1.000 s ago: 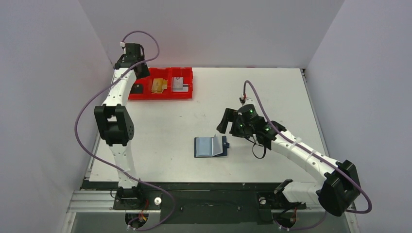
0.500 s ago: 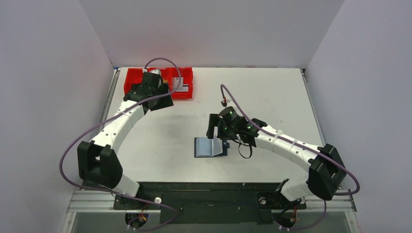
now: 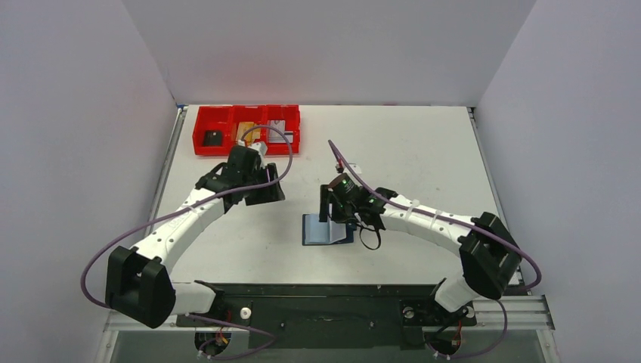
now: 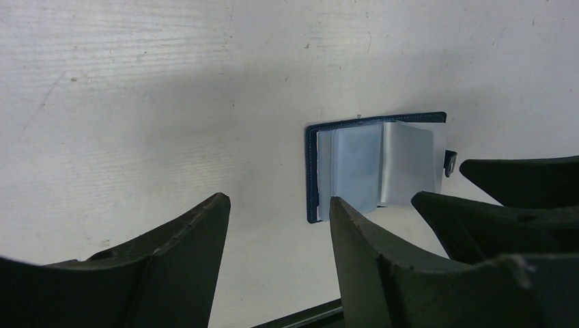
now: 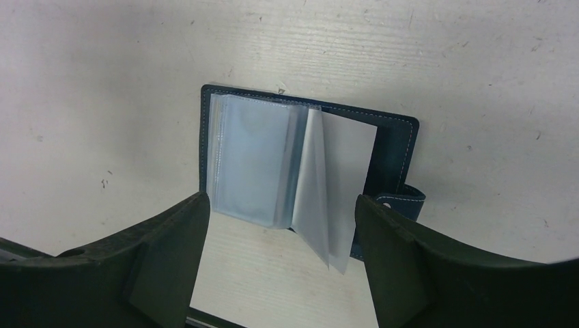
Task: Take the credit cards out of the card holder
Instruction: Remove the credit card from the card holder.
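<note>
From above, the right hand (image 3: 326, 203) covers the far edge of the card holder (image 3: 325, 231), and its strap (image 5: 404, 201) shows in both wrist views. The things in the red tray (image 3: 202, 121) are too small to show detail. The card holder lies open on the surface (image 3: 423, 151) with its clear sleeves (image 5: 252, 164) fanned up; I cannot tell whether anything is inside them. The right hand hangs directly over it, fingers wide, one on either side, holding nothing. The left hand (image 3: 266, 189), half spread and empty, hovers to the holder's left, apart from it.
</note>
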Action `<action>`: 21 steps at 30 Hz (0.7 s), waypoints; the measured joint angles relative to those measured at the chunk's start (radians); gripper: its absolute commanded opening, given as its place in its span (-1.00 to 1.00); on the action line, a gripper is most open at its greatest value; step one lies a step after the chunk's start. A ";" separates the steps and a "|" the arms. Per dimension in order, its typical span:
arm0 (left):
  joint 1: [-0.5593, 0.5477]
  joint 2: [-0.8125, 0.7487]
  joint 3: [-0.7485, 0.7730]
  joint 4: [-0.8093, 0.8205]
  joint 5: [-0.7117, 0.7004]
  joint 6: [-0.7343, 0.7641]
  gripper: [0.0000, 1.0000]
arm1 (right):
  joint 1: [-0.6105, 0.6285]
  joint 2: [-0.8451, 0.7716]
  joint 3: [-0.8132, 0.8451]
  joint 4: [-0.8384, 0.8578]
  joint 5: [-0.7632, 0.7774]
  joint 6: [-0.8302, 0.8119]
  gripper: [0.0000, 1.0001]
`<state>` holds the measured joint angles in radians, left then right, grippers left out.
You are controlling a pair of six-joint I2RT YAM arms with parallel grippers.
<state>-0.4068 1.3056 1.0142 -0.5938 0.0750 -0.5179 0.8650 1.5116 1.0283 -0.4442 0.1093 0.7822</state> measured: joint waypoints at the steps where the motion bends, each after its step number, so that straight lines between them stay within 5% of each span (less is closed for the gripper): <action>1: -0.002 0.000 -0.009 0.009 0.012 -0.004 0.07 | 0.001 0.013 0.001 0.005 0.004 0.002 0.45; 21: -0.002 0.019 -0.054 0.080 0.096 -0.047 0.08 | 0.029 0.142 0.003 0.022 0.080 0.026 0.42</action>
<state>-0.4088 1.3243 0.9600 -0.5137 0.1707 -0.5644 0.8944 1.6539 1.0309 -0.4221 0.1890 0.8078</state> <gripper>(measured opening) 0.538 0.715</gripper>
